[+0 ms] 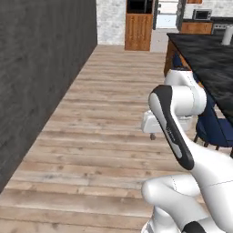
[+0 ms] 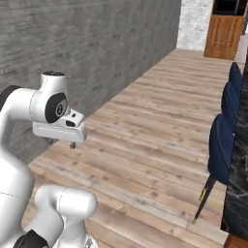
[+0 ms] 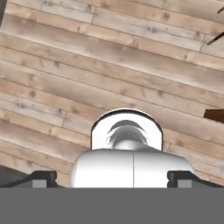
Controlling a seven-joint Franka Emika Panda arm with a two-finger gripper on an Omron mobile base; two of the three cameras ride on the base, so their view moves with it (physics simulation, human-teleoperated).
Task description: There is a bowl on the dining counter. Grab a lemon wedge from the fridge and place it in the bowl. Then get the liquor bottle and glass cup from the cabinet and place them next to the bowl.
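Hovering over wood floor (image 3: 109, 57): one gripper (image 3: 113, 178), jaws wide, empty; three blue chairs (image 2: 222, 150).

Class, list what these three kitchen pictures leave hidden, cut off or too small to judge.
- Dining counter, left base view: the right edge cuts it off, so its far side is unseen.
- White object on that counter: cut by the edge, too small to identify.
- Blue chairs, right base view: seats run behind the counter's edge.
- Gripper, hand view: open, fingertips cropped at the bottom.

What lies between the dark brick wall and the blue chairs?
Only bare wooden floor lies between the brick wall and the blue chairs, as the right base view shows.
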